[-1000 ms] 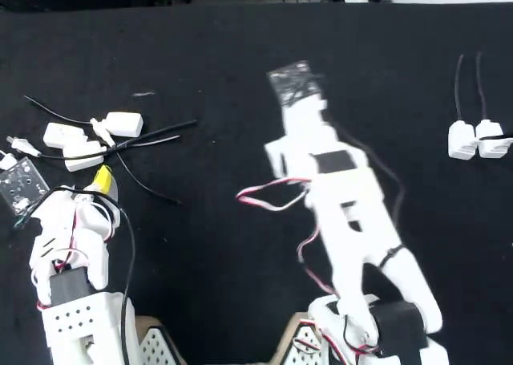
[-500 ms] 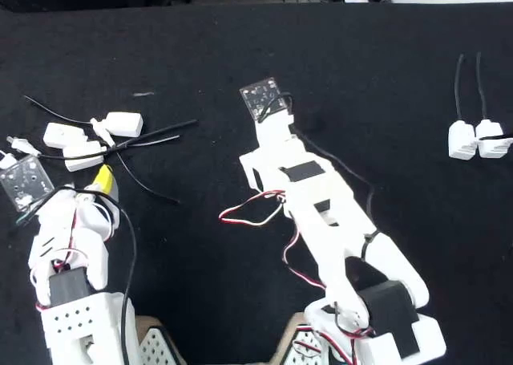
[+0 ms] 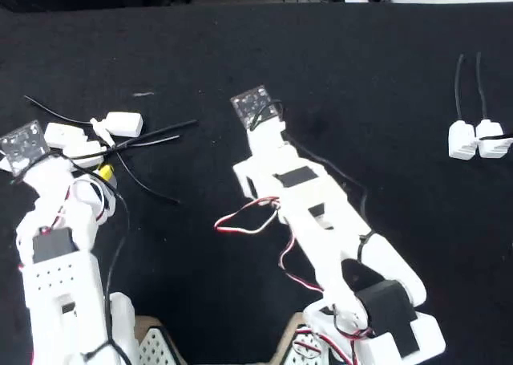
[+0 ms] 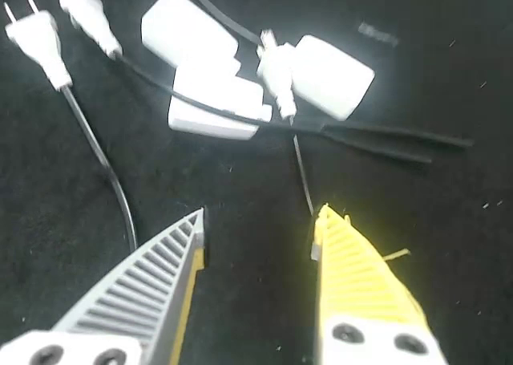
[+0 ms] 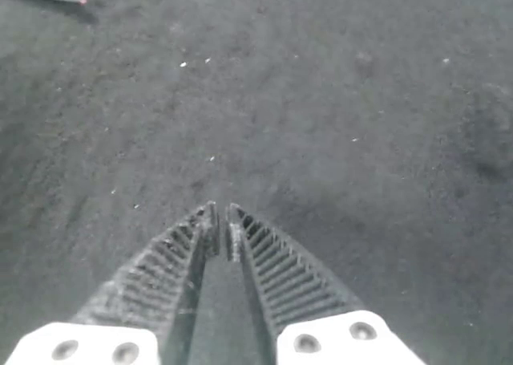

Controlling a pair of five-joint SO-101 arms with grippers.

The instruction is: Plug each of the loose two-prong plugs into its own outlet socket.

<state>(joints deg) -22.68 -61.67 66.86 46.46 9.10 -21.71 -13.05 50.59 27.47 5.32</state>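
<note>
Surface: black cloth table [image 3: 240,44], with the dark edge of a room behind it.
Left heap: three white socket blocks [image 4: 216,108] lie tangled with black cords [image 4: 377,136] at the table's left side.
Loose plug: a two-prong plug [image 4: 36,40] lies flat with its prongs bare, just beside the heap. A second plug [image 4: 88,16] lies near it, in no block.
Third plug: the third plug [image 4: 276,68] touches the end of one block; cannot tell if it is seated.
Far pair: two white pieces [image 3: 462,139] sit side by side at the table's right, each with a cord. They are too small to tell whether they are mated.
Left gripper: the left gripper [image 4: 260,212] has its jaws spread and empty, and it hovers over the cloth near the heap.
Right gripper: the right gripper [image 5: 221,212] has its jaws pressed together on nothing. It is over bare cloth mid-table, well apart from both groups.
Progress: judged early. At least two plugs are still to be seated, and neither gripper holds one.
</note>
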